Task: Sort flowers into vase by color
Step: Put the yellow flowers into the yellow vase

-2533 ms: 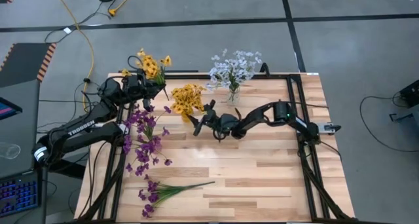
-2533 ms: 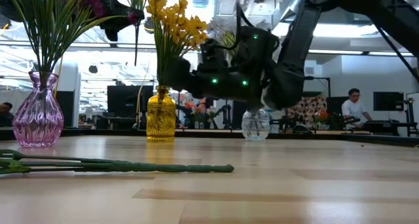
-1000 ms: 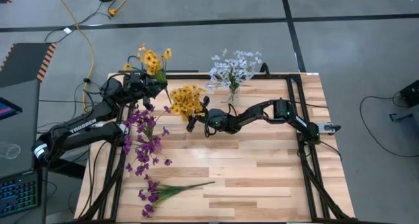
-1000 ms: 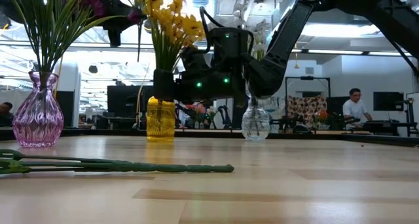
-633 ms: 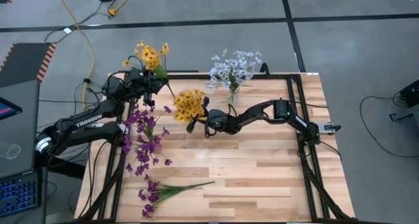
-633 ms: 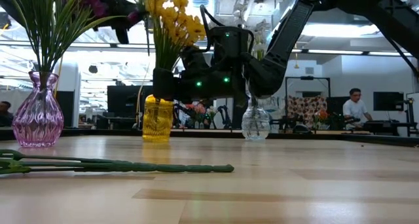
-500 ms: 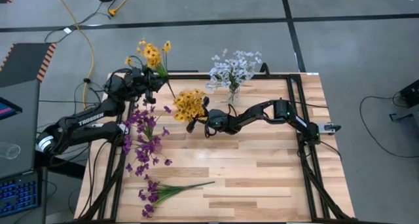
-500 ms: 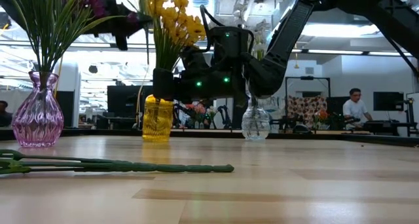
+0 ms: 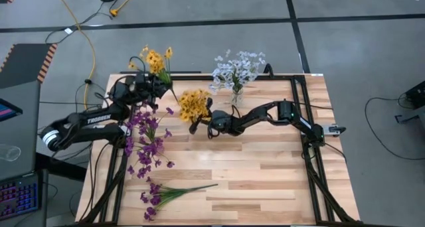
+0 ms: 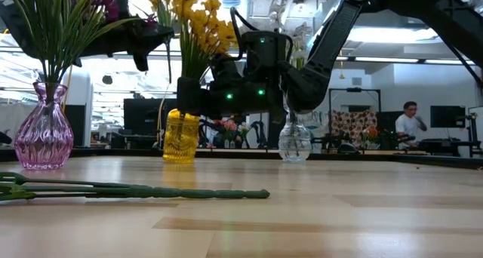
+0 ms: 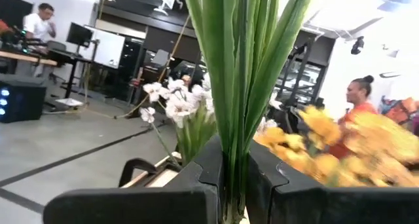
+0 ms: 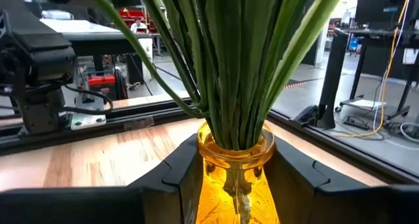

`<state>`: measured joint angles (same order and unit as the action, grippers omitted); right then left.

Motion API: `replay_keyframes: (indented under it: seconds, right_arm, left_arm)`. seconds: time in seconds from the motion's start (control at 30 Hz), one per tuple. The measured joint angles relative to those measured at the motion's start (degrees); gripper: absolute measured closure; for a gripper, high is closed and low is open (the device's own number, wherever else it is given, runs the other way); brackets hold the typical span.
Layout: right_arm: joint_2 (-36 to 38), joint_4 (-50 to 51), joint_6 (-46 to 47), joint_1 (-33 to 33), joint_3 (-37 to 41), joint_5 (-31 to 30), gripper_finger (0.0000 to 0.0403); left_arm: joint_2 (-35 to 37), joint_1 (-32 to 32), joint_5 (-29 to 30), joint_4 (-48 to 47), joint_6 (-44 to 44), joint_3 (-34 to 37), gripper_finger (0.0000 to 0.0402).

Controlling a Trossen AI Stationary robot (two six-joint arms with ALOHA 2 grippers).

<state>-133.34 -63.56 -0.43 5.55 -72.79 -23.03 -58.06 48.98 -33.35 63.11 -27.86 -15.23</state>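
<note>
Two claws are engaged at the yellow vase (image 10: 182,136). The right claw (image 12: 230,178) grasps that vase's neck, steadying it. The left claw (image 11: 236,185), clenched on a yellow spray (image 9: 154,58), hangs above and beside the vase. Next move, by judgement: lower the stems into its mouth.

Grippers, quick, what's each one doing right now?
Left end effector: shut on a yellow flower bunch.
Right end effector: closed around the yellow vase.

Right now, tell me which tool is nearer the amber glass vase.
Right. The right tool straddles the amber glass vase, a finger on each side. The left tool is raised over the table's left side, clamping yellow flower stems.
</note>
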Motion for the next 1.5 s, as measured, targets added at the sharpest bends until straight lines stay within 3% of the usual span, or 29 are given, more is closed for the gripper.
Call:
replay_keyframes:
  seconds: [0.73,1.0,1.37,1.5]
  right_arm:
    - [0.0,0.0,0.5,0.2,0.0,0.0,0.0234]
    - [0.0,0.0,0.5,0.2,0.0,0.0,0.0234]
    - [0.0,0.0,0.4,0.2,0.0,0.0,0.0234]
    - [0.3,0.4,0.5,0.2,0.0,0.1,0.0234]
  left_arm:
    - [-16.9,-5.1,2.7,21.2,3.5,1.3,0.0384]
    - [-20.4,-5.4,2.1,23.3,4.8,1.3,0.0384]
    - [-21.7,-5.6,-6.8,24.3,8.7,1.2,0.0384]
    - [-21.7,-5.6,-7.3,21.6,9.6,1.2,0.0384]
